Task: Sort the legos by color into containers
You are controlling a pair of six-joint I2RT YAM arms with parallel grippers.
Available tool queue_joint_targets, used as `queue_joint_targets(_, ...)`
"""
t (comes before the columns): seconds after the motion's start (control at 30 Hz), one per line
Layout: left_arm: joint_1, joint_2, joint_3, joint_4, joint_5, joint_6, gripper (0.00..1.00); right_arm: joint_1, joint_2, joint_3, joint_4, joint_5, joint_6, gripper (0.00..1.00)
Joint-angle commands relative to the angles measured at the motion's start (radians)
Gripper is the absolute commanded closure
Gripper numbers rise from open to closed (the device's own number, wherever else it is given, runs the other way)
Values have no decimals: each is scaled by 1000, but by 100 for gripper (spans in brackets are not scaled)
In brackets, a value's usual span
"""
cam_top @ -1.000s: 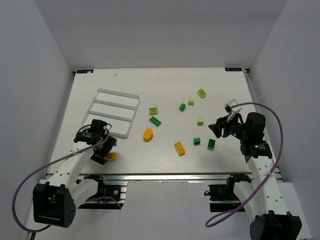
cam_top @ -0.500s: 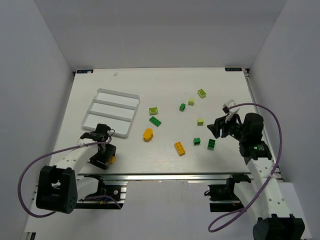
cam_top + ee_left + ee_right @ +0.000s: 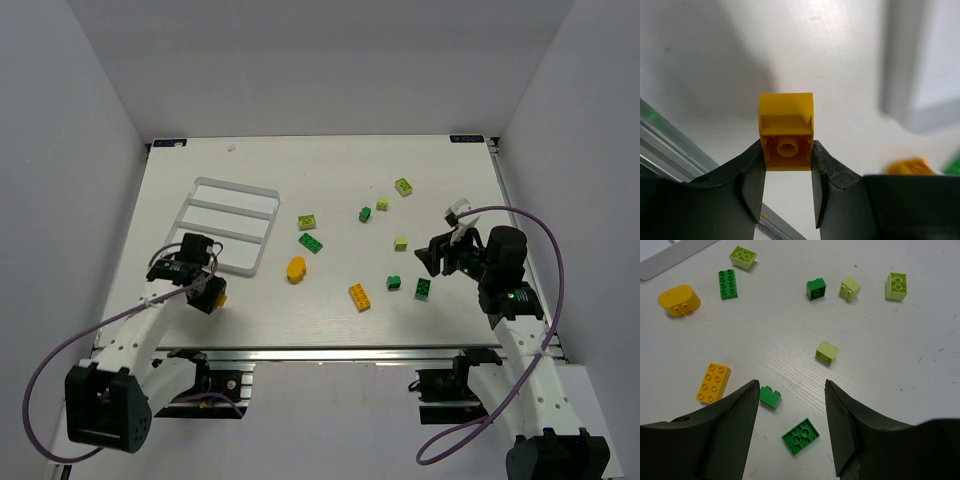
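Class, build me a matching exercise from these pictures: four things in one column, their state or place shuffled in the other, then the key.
Column A
1. left gripper
2. right gripper
3. tray
4. rounded orange brick

Column B
a. open above loose green bricks
b. lying loose, right of the tray
c. no bricks inside
d. shut on a square yellow brick

Pairs: 1-d, 2-a, 3-c, 4-b
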Motion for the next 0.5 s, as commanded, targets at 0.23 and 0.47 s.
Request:
queue_joint_targets(0.23,13,29,341,1,-101,128,97,17,-11,33,34,14,4,40)
queue_joint_targets(0.47,13,287,436,90,-144,120,90,14,-8,27,42,16,-1,40)
